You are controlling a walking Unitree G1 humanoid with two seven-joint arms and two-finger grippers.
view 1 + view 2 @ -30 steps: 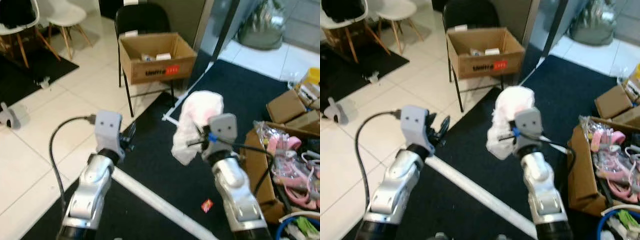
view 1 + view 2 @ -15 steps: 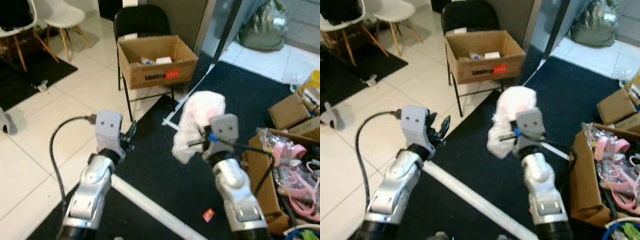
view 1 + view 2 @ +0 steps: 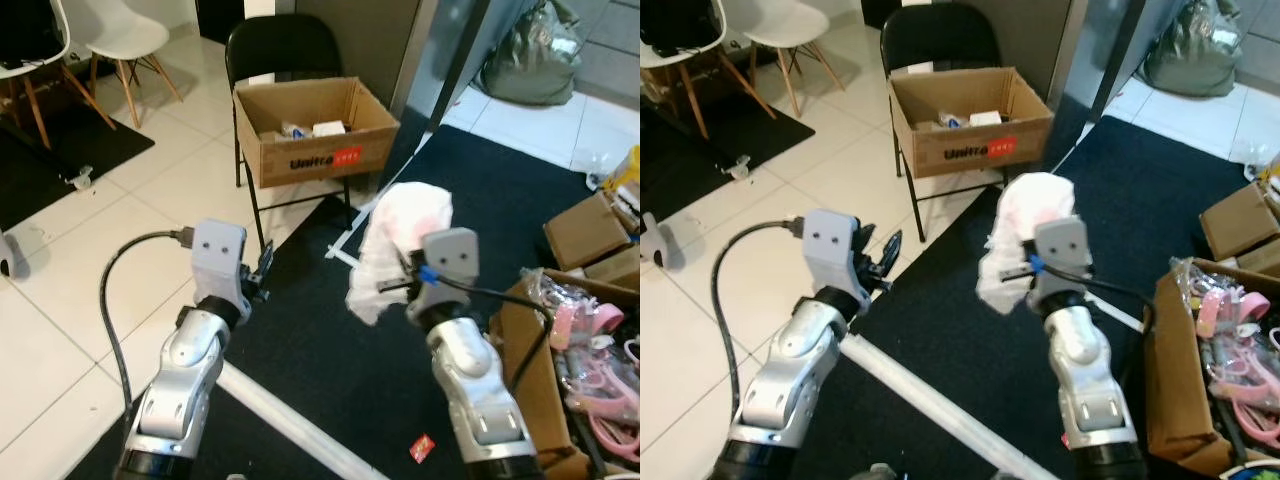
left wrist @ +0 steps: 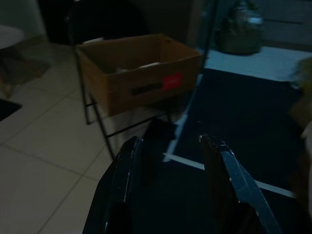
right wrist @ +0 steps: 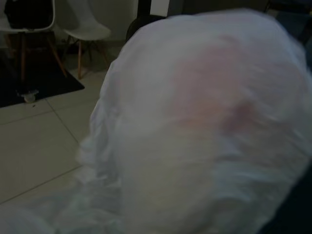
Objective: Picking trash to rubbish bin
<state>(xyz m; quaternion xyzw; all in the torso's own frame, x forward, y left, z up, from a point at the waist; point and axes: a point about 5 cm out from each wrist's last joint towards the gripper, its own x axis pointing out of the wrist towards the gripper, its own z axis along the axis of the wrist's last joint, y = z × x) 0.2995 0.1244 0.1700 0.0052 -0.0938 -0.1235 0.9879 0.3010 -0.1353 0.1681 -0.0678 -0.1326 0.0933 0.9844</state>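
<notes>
The robot is carrying trash toward the bin. The right gripper (image 3: pixel 400 278), at the centre of the frame, is grasping a crumpled white plastic bag (image 3: pixel 398 245) with a pinkish tinge, holding it up above the dark carpet (image 3: pixel 330 340). The left gripper (image 4: pixel 168 146), at centre left, is hanging with its two fingers spread apart and nothing between them.

The likely bin is the open cardboard box (image 3: pixel 312 130) sitting on a black folding chair (image 3: pixel 275 50) in the upper middle of the frame. It is already holding a few pale scraps, too small to identify. It is well apart from the bag, so the next move, as I judge it, calls for bringing the bag over the box's open top before letting go.

At the right edge, another cardboard box (image 3: pixel 1175 370) is holding pink items in plastic wrapping.
</notes>
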